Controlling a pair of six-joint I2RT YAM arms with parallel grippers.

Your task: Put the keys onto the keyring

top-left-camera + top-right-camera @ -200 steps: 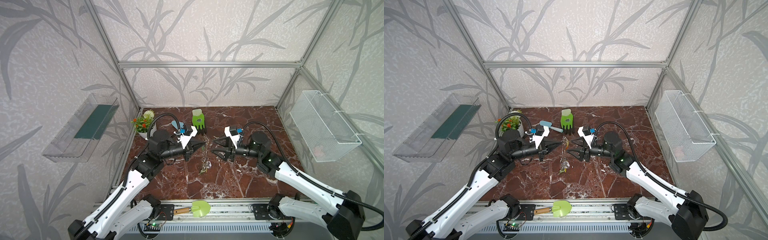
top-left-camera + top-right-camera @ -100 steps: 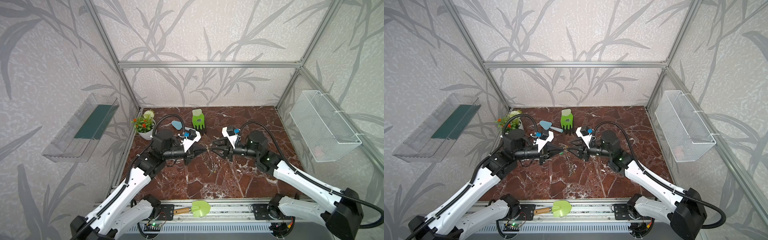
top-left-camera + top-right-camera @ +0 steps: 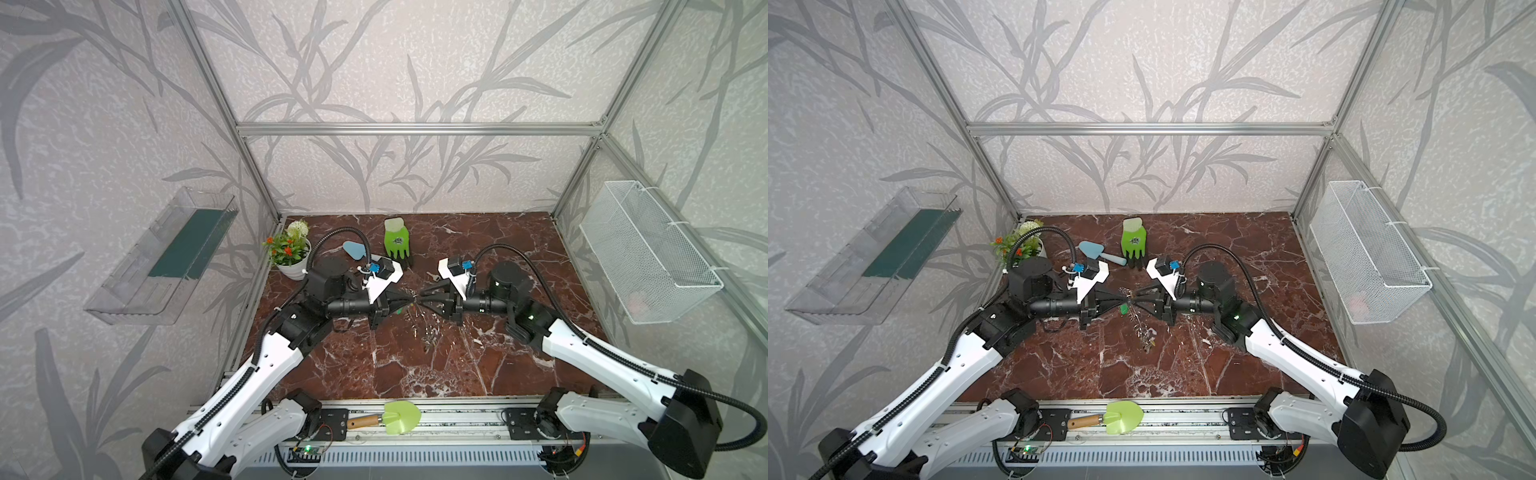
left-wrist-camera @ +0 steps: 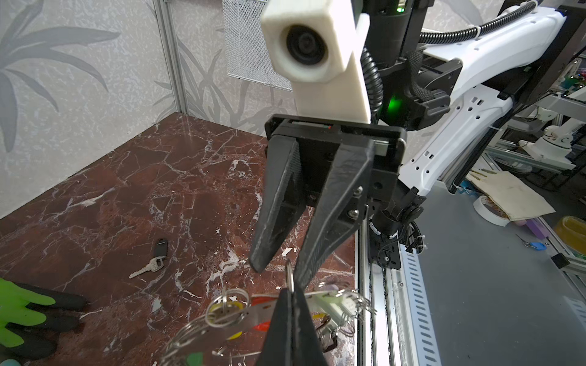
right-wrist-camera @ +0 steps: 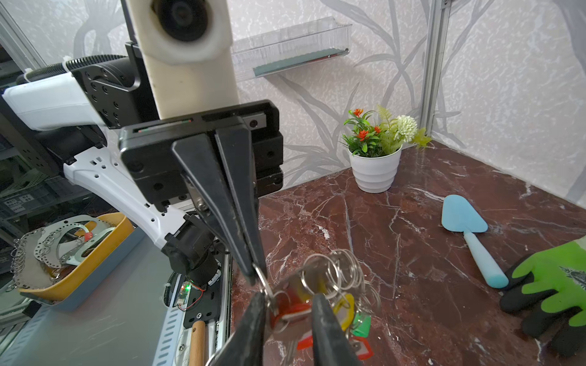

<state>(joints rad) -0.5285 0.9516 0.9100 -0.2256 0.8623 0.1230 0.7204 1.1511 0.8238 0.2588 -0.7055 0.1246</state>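
Observation:
The keyring (image 4: 250, 317), a flat grey metal ring hung with split rings and red, yellow and green tagged keys (image 5: 345, 310), hangs in the air over the middle of the table (image 3: 419, 316). My left gripper (image 4: 290, 290) is shut on a small split ring (image 4: 288, 272) at its rim. My right gripper (image 5: 288, 304) faces it tip to tip in both top views (image 3: 1136, 297). Its jaws stand apart on either side of the keyring and a red tag. One loose key with a black tag (image 4: 152, 260) lies on the marble.
A green glove (image 3: 397, 245), a blue trowel (image 3: 353, 249) and a white flower pot (image 3: 291, 253) stand at the back. A green shovel (image 3: 399, 417) lies on the front rail. A mesh basket (image 3: 648, 257) hangs on the right wall, a clear shelf (image 3: 166, 257) on the left.
Both grippers have come closer together over the table's middle. The right jaws have narrowed around the keyring. The left gripper has stayed shut on its split ring.

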